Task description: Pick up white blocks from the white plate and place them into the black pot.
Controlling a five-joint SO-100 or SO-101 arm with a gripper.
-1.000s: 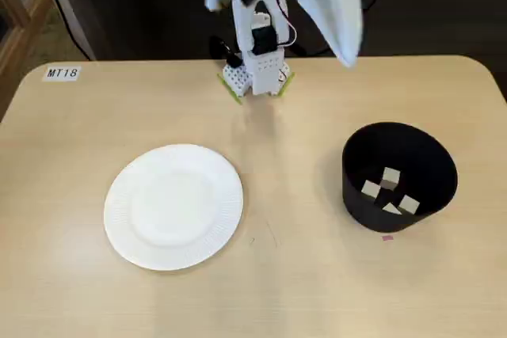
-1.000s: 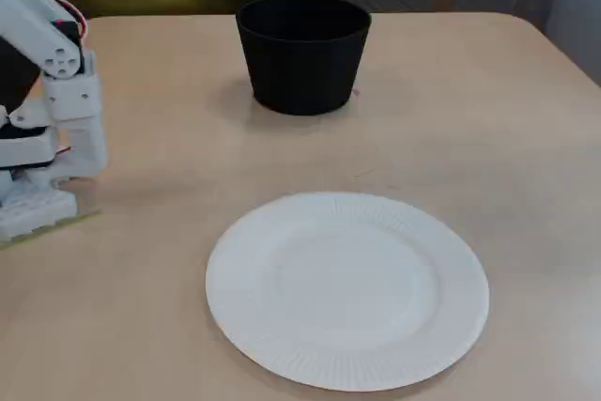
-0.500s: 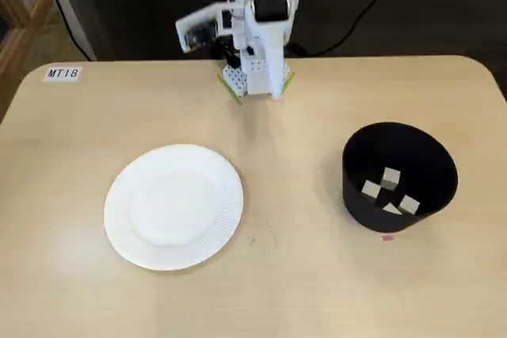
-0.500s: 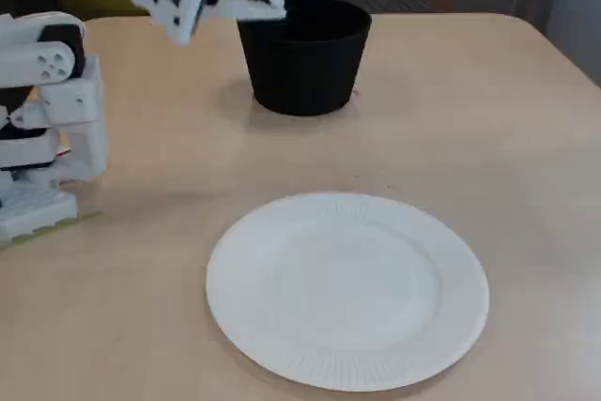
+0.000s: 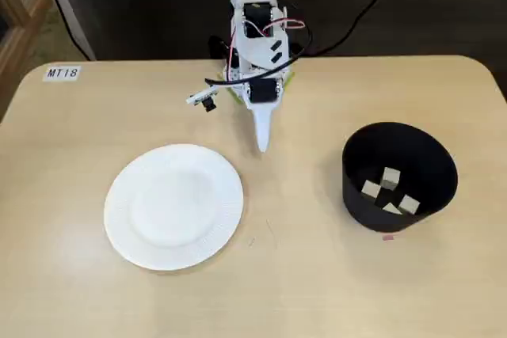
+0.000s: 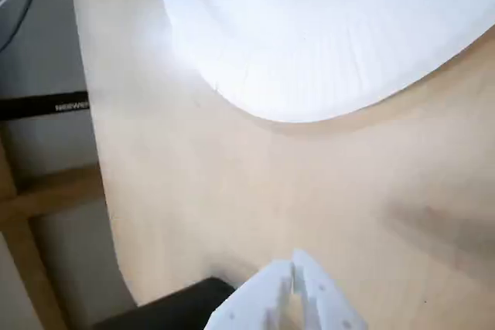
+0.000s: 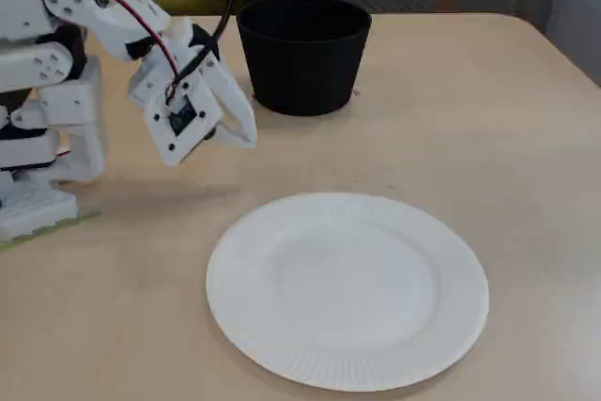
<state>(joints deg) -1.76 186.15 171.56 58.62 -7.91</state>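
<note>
The white plate [image 5: 173, 206] lies bare on the table, with no blocks on it; it also shows in the wrist view [image 6: 325, 28] and in a fixed view [image 7: 347, 288]. The black pot [image 5: 398, 176] stands at the right and holds several white blocks [image 5: 390, 191]. In a fixed view the pot [image 7: 303, 53] stands behind the arm and its inside is hidden. My gripper [image 5: 262, 142] is shut and empty, folded back near the arm's base, above the table between plate and pot. It also shows in a fixed view [image 7: 242, 133] and in the wrist view [image 6: 298, 264].
The arm's white base [image 7: 38, 194] stands at the table's back edge. A label reading MT18 [image 5: 62, 73] is stuck at the table's far left corner. Black cables [image 5: 372, 5] run behind the table. A small pink mark [image 5: 387, 237] lies in front of the pot.
</note>
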